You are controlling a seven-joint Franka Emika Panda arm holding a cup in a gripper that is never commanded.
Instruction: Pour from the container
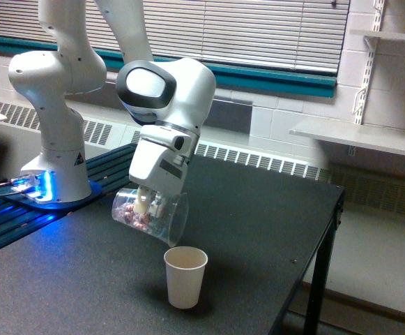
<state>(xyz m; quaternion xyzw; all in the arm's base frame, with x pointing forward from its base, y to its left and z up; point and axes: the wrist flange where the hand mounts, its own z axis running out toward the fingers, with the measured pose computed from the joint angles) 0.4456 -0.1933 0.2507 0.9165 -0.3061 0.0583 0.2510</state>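
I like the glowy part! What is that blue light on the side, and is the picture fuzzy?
In the exterior view, the blue glow comes from the robot's base on that view's left and shines along the strips beside it. The whole picture is a bit soft and grainy, so the bits inside the tumbler look blurry. The paper cup shows plainly.

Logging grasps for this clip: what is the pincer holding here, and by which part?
The pincer holds the clear tumbler, tipped on its side above the paper cup. It grips the tumbler's side wall from above, nearer the base than the rim.
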